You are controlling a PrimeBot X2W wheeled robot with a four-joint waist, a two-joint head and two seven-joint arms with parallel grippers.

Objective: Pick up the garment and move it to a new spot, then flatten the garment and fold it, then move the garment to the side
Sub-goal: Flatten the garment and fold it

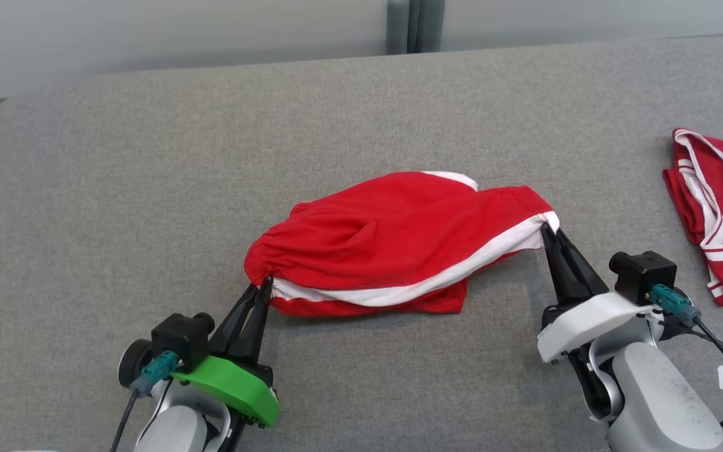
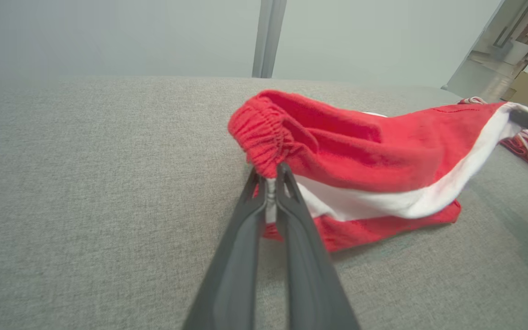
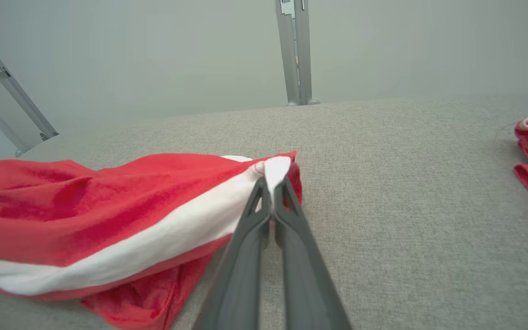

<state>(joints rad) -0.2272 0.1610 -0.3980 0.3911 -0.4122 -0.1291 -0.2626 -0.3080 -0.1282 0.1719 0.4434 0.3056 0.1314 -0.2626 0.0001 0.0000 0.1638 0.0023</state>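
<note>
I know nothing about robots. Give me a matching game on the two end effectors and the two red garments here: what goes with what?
1 left end effector
2 right end effector
3 shorts
4 second garment

A lying alone, far right
B shut on gathered elastic end
C held at both ends
D shut on white-stripe end

Pairs: 1-B, 2-D, 3-C, 4-A
</note>
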